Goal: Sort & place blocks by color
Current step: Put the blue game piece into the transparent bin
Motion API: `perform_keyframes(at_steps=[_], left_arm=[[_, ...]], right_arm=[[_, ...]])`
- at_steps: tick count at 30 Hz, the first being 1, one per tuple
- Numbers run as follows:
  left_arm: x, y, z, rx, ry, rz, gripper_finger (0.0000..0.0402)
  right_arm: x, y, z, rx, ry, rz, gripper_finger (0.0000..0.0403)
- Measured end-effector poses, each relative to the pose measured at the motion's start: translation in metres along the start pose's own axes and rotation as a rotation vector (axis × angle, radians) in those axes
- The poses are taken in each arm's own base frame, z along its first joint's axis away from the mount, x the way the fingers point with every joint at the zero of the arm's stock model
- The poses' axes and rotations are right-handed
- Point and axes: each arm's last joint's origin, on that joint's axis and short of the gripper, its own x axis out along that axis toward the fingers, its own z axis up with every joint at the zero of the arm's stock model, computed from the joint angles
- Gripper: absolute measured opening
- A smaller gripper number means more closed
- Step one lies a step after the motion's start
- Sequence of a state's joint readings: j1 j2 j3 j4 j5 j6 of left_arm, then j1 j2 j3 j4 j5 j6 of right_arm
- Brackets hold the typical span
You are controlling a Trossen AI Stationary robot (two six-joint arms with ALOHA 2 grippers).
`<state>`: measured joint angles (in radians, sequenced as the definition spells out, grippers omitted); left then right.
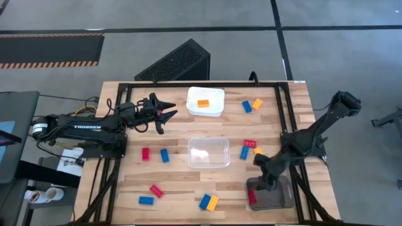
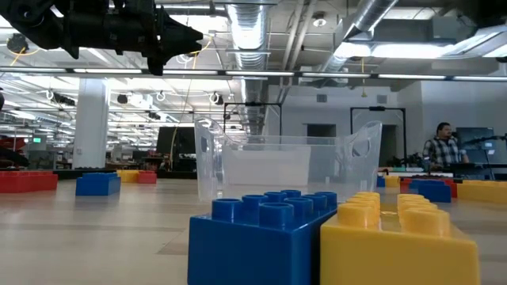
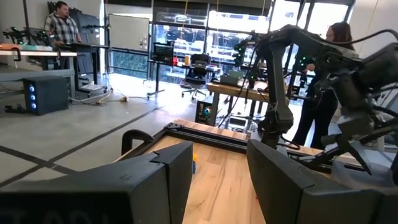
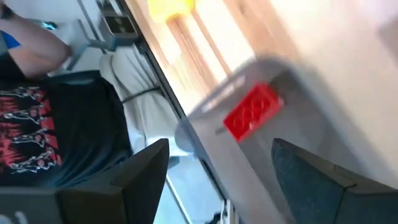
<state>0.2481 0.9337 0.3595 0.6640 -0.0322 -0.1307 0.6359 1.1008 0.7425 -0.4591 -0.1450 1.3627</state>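
Observation:
Red, blue, yellow and orange blocks lie scattered on the wooden table (image 1: 176,182). One orange block (image 1: 203,103) lies in the white tray (image 1: 217,108). One red block (image 1: 252,196) (image 4: 252,112) lies in the grey tray (image 1: 279,199) at the near right. My right gripper (image 1: 262,183) (image 4: 217,180) hovers open just above that tray, slanting down, the red block beyond its fingertips and untouched. My left gripper (image 1: 164,115) (image 3: 217,180) waits open and level above the table's far left, with nothing between its fingers.
An empty clear tray (image 1: 208,152) (image 2: 285,166) stands mid-table. Loose blocks: red (image 1: 146,154) and blue (image 1: 164,155) at the left, a blue (image 1: 205,201) and yellow (image 1: 213,202) pair near the front edge, and blue (image 1: 247,106) and orange (image 1: 257,103) at the far right. A person (image 4: 37,124) stands past the table's edge.

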Motion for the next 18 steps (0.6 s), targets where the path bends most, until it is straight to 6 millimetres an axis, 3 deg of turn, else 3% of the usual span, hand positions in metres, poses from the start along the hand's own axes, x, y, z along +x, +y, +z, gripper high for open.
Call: perform_keyframes(at_steps=[7, 18], left_arm=[[0.000, 0.000, 0.000, 0.004, 0.000, 0.000, 0.0141], [0.000, 0.000, 0.000, 0.004, 0.000, 0.000, 0.0141]], right_arm=[[-0.012, -0.013, 0.037, -0.091, -0.124, -0.039, 0.0302], [-0.035, -0.054, 0.085, 0.061, -0.263, -0.233, 0.0302]])
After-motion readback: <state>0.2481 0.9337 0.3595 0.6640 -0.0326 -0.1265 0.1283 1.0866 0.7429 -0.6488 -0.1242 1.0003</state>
